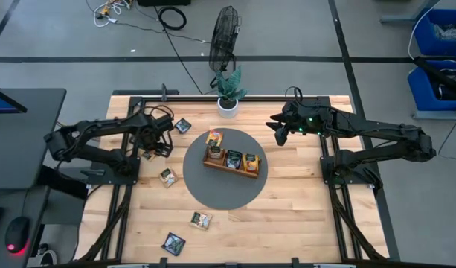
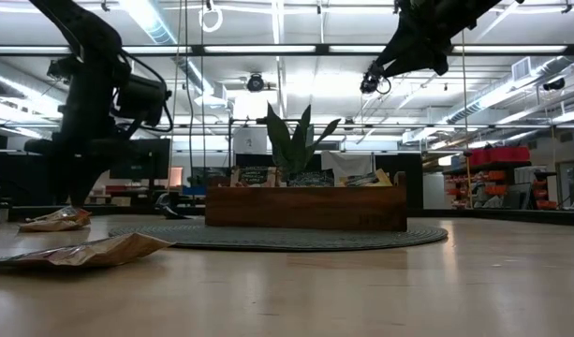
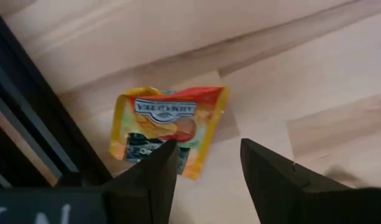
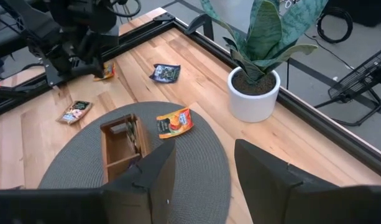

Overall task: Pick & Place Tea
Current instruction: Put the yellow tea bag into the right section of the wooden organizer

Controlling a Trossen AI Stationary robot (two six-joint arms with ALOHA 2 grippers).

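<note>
My left gripper (image 3: pixel 206 171) hangs with jaws apart and empty over an orange sachet (image 3: pixel 167 127) lying flat on the table (image 1: pixel 302 216), hard against the frame rail at the left edge, so I have little room on that side. My right gripper (image 4: pixel 202 177) waits high with jaws spread, empty, near the plant (image 1: pixel 229 93). Other sachets lie loose around the mat (image 1: pixel 201 190), one orange sachet (image 1: pixel 213 137) sits on it beside the tray (image 1: pixel 231 161), and the front boards hold two sachets.

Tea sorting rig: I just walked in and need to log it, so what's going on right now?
The left gripper hangs open just over an orange-yellow sachet lying flat on the table, not holding it. The right gripper waits open in the air beside the grey mat. The wooden tray holds a few sachets; others lie scattered around.
</note>
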